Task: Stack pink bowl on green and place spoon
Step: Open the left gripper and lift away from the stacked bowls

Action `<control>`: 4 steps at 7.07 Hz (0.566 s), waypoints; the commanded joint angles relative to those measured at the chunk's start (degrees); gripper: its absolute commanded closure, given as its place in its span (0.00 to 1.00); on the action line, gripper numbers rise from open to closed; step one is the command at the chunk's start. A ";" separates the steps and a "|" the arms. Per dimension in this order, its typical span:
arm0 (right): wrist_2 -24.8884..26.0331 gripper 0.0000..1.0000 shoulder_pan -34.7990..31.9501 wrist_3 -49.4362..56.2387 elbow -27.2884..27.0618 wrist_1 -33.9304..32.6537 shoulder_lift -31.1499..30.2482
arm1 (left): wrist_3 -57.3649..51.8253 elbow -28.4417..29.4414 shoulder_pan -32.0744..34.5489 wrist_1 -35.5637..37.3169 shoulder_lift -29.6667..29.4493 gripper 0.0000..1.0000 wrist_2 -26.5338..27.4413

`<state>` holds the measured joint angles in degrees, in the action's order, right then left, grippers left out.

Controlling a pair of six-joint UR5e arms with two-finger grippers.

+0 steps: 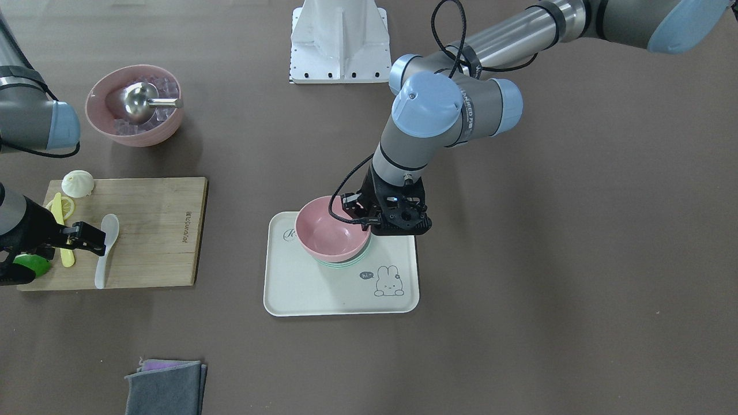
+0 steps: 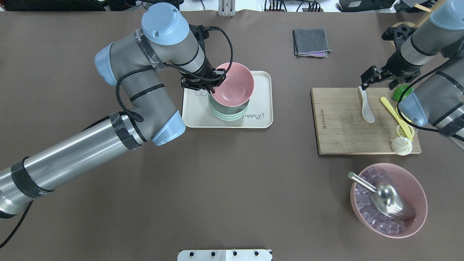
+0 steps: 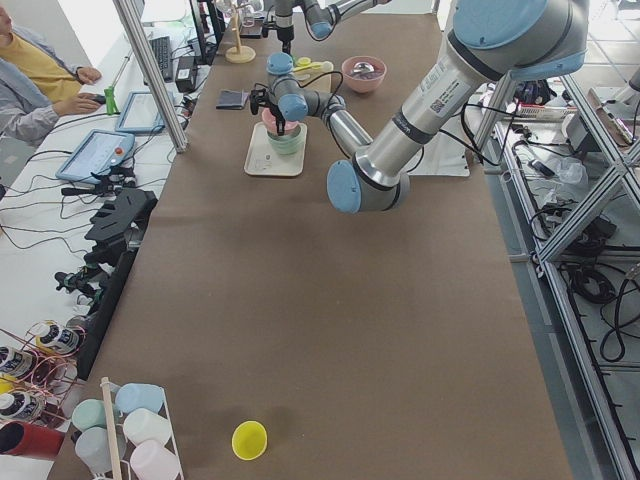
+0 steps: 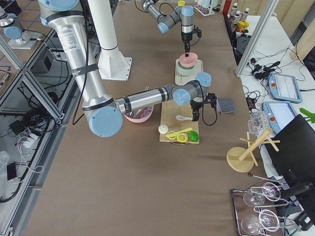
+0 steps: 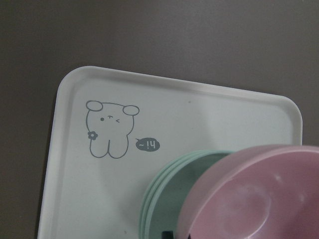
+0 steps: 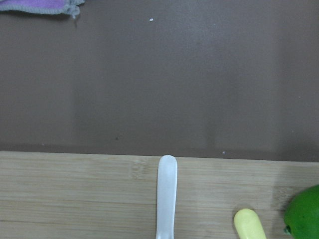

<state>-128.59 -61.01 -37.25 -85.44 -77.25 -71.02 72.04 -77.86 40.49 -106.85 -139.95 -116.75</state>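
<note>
The pink bowl (image 1: 331, 233) sits tilted on the stack of green bowls (image 1: 341, 263) on the white rabbit tray (image 1: 323, 294). My left gripper (image 1: 372, 222) is shut on the pink bowl's rim on the robot's left side. The left wrist view shows the pink bowl (image 5: 259, 199) close up over the green bowls (image 5: 169, 199). The white spoon (image 1: 104, 253) lies on the wooden board (image 1: 155, 230). My right gripper (image 1: 89, 239) hovers open over the board, beside the spoon. The right wrist view shows the spoon's handle (image 6: 166, 199) below, with no fingers in sight.
On the board lie a yellow utensil (image 2: 395, 112), a lemon slice, a bun (image 2: 401, 146) and a lime (image 2: 401, 92). A pink bowl of ice with a metal scoop (image 2: 389, 199) stands near the robot. A grey cloth (image 2: 311, 42) lies on the table's far side.
</note>
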 commanded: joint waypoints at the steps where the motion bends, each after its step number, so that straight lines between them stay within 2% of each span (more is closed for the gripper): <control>1: 0.00 0.01 0.62 -0.36 0.10 -0.01 0.00 | 0.29 0.60 0.02 -2.29 0.38 0.02 0.03; 3: -0.09 0.01 0.89 -0.72 0.36 -0.01 0.18 | -0.06 -0.45 2.91 -1.60 1.25 0.02 -2.50; 4: -0.09 0.02 1.15 -0.72 0.80 -0.01 0.27 | -0.14 -3.41 4.93 -1.60 3.87 0.02 -4.26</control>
<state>-128.66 -60.12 -37.91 -85.06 -77.26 -70.84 72.01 -78.76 43.32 -108.48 -138.35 -119.04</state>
